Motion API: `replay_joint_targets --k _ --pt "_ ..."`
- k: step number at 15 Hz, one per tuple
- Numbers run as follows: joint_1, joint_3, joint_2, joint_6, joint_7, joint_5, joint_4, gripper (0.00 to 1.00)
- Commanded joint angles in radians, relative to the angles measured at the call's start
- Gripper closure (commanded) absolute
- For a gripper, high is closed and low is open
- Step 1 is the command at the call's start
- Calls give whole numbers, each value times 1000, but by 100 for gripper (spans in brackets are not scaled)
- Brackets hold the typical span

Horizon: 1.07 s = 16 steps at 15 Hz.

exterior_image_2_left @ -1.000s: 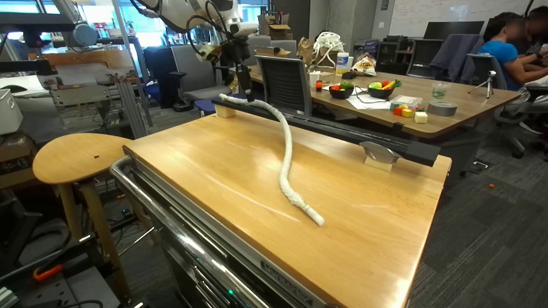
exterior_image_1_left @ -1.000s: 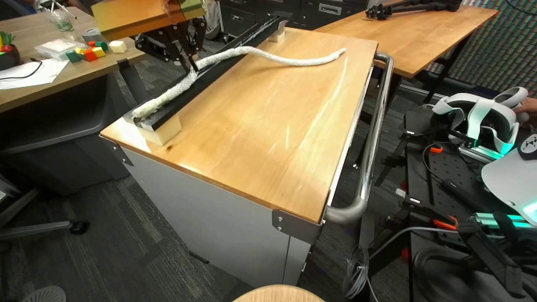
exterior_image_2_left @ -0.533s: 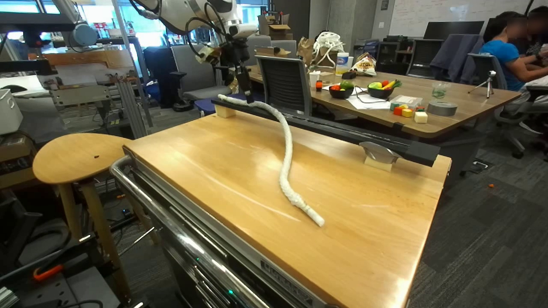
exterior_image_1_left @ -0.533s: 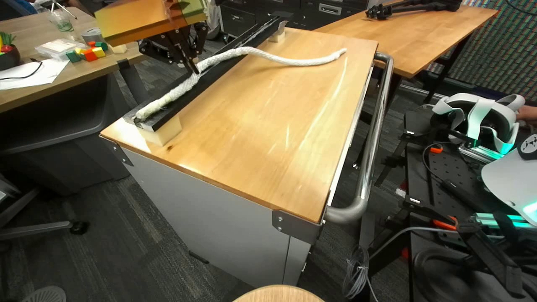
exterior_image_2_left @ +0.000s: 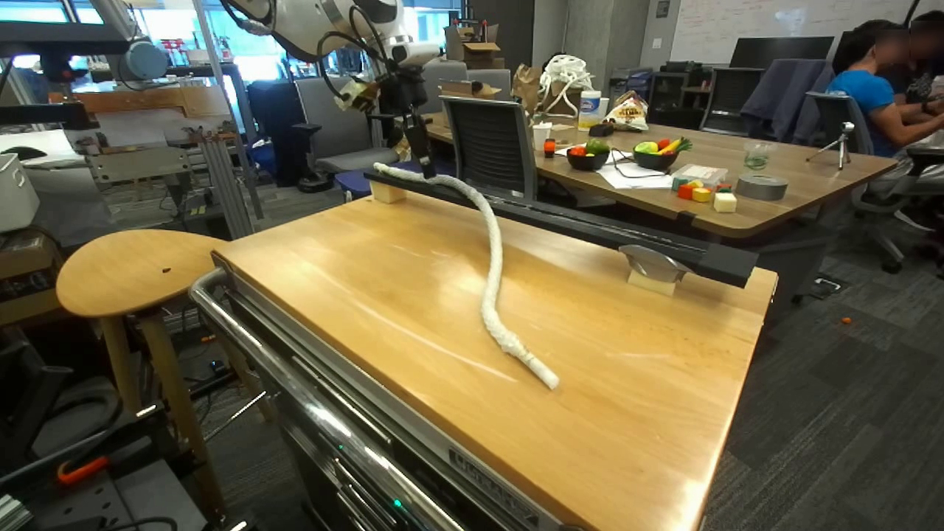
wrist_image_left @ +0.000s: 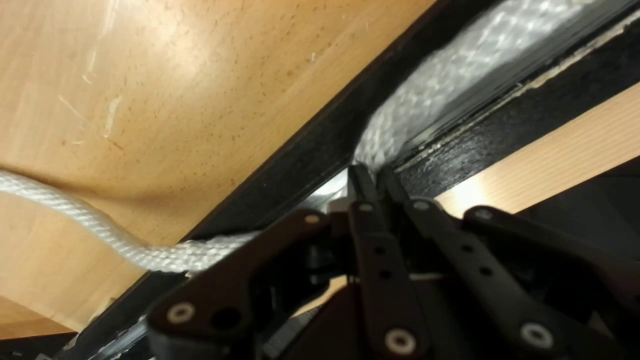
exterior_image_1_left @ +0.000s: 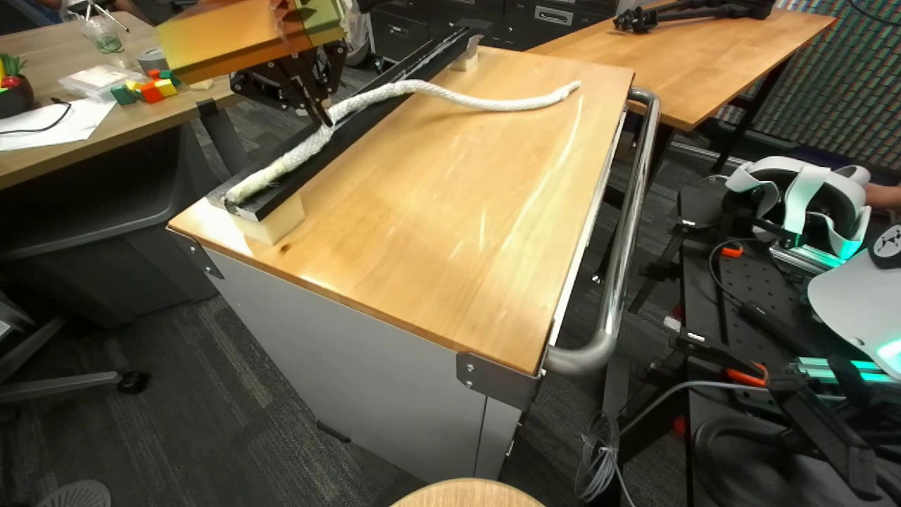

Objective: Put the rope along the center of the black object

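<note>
White braided rope (exterior_image_1_left: 394,88) lies partly in the long black channel-like rail (exterior_image_1_left: 338,139) at upper left of an exterior view, then curves onto the light wooden tabletop (exterior_image_1_left: 422,225), ending toward upper right. Mid-frame in the wrist view, a black two-finger gripper (wrist_image_left: 371,172) pinches the rope.

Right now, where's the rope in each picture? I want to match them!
In an exterior view: the rope wiggles across the upper half, from left to right of centre.
In an exterior view: the rope curves down through the middle.
In the wrist view: the rope shows upper right and at the left, the gripper hiding part.
All three share the black rail.
</note>
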Motion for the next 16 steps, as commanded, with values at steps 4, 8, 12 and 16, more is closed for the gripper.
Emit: replay_joint_targets --k 4,8,12,16 --pt "9 -14 33 -11 55 -8 59 99" --pt "3 -13 12 -7 69 -3 30 67" --pt "-5 -21 -57 8 57 -20 -50 41" --pt "-47 -25 -231 83 65 0 -222 10"
